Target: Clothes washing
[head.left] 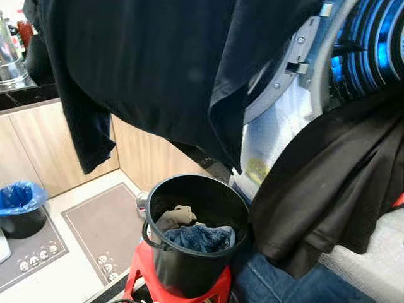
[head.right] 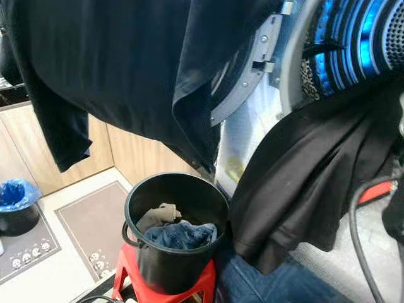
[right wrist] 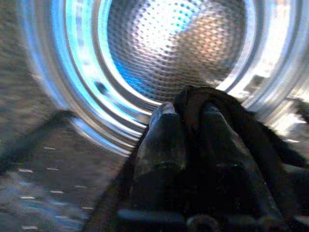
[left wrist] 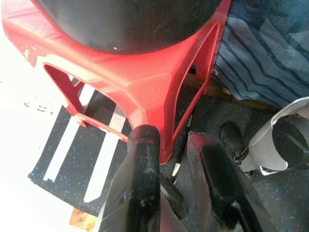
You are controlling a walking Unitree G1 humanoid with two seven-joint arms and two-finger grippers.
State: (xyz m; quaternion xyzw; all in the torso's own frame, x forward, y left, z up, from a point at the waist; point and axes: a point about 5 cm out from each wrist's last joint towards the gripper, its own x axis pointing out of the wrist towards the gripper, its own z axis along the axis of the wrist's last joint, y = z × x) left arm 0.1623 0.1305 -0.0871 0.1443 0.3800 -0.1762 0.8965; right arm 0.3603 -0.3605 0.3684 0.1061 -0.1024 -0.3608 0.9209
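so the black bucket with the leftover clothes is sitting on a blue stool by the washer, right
Not quite: the stool is red, not blue, as the left eye view shows. The black bucket does sit on it beside the washer, with clothes left inside.

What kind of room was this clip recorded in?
Likely a home kitchen or laundry corner: a front-loading washer drum lit blue, a bucket of clothes on a red stool, and wooden cabinets.

black garment [head.left: 322, 183] draped over washer [right wrist: 159, 53] rim
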